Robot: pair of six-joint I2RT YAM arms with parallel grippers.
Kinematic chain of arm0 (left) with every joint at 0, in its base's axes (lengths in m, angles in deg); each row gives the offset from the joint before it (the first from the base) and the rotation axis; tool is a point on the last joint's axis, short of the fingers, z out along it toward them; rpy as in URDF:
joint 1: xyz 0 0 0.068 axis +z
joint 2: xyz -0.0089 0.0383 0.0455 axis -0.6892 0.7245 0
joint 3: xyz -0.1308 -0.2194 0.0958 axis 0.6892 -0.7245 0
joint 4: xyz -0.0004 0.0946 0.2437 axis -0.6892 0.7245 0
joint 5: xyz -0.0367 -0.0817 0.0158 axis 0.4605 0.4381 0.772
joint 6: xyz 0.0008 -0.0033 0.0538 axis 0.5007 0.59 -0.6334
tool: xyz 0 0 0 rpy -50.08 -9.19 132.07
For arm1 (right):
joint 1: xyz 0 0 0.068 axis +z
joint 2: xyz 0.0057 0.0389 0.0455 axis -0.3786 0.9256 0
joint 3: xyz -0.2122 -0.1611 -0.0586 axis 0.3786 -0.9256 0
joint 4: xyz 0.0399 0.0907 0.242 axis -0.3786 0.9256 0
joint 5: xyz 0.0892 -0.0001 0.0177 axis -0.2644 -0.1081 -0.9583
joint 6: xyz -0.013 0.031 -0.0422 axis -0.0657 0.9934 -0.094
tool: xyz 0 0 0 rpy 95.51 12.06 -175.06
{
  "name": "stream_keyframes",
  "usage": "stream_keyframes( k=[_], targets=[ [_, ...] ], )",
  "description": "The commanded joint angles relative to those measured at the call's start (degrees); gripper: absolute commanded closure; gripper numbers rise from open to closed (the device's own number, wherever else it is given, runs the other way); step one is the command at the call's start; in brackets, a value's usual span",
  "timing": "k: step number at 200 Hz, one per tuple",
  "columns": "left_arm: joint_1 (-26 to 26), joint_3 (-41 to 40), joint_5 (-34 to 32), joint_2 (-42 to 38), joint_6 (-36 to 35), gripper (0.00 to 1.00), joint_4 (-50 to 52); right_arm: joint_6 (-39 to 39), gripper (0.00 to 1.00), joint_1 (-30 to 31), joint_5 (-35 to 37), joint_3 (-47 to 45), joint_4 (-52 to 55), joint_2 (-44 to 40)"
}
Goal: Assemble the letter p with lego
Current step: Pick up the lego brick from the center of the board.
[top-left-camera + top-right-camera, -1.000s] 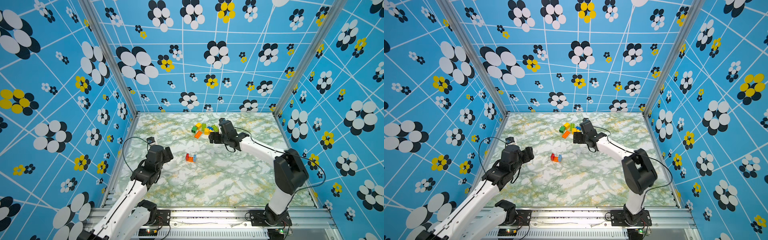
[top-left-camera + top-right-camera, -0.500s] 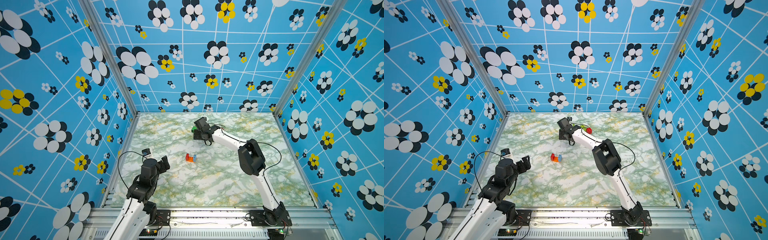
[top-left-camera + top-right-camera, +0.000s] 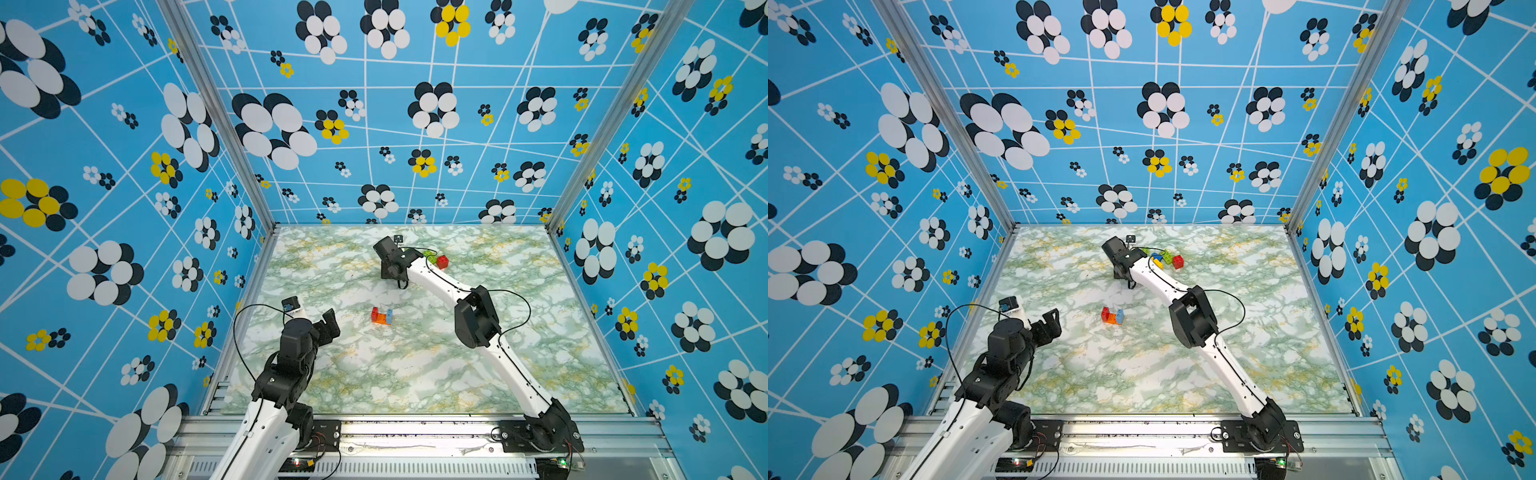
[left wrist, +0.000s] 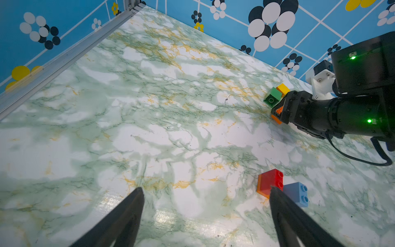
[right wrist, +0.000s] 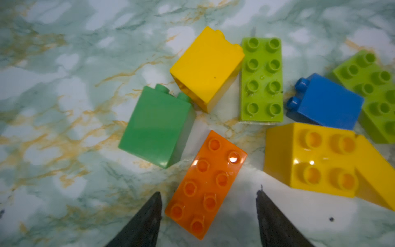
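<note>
Loose lego lies at the back of the table: an orange oblong brick (image 5: 206, 181), a green brick (image 5: 157, 126), yellow ones (image 5: 206, 68), lime ones (image 5: 261, 79), a blue one (image 5: 327, 102) and a red one (image 3: 442, 262). My right gripper (image 5: 209, 192) points down over this pile, open, its fingers straddling the orange brick with a gap on each side. In mid-table sits a small joined piece (image 3: 381, 316) of red (image 4: 271, 180), orange and light blue (image 4: 298, 193) bricks. My left gripper (image 4: 206, 189) hovers open and empty, front left of that piece.
Blue flowered walls enclose the marbled table (image 3: 415, 365) on three sides, with aluminium posts (image 3: 216, 116) at the back corners. A metal rail (image 3: 415, 432) runs along the front edge. The right arm's elbow (image 3: 476, 322) stands over the table's right half.
My right arm has swung left across the pile and dropped over the orange brick, its jaws narrowing. My left arm has pulled back toward the front left, jaws slightly wider.
</note>
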Motion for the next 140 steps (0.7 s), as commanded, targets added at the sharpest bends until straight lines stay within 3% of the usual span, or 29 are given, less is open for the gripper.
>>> stream_keyframes(
  k=[1, 37, 58, 82, 120, 140],
  targets=[
    [0.5, -0.5, 0.8, -0.4, 0.0, 0.07, -1.2, 0.4, 0.34, 0.0, 2.8, 1.6, 3.9, 1.4],
    [0.5, -0.5, 0.5, 0.2, -0.2, 0.06, -1.3, -0.9, 0.47, -1.4, 2.7, 0.1, 5.0, 1.8],
    [0.5, -0.5, 0.7, 0.6, -0.2, 0.06, -1.6, -1.7, 0.52, -2.4, 1.4, -6.4, 2.2, -1.3],
    [0.6, -0.5, 0.7, 1.5, -0.3, 0.05, -1.9, -5.5, 0.53, -2.5, -3.3, -15.6, -7.3, -5.4],
    [0.8, -0.6, 0.8, 2.6, -0.5, 0.05, -2.5, -10.8, 0.71, -3.3, -10.3, -16.4, -9.2, -6.4],
    [0.8, -0.8, 1.3, 3.3, -0.5, 0.05, -3.4, -15.9, 0.75, -3.3, -12.4, -19.5, -11.4, -9.2]
  ],
)
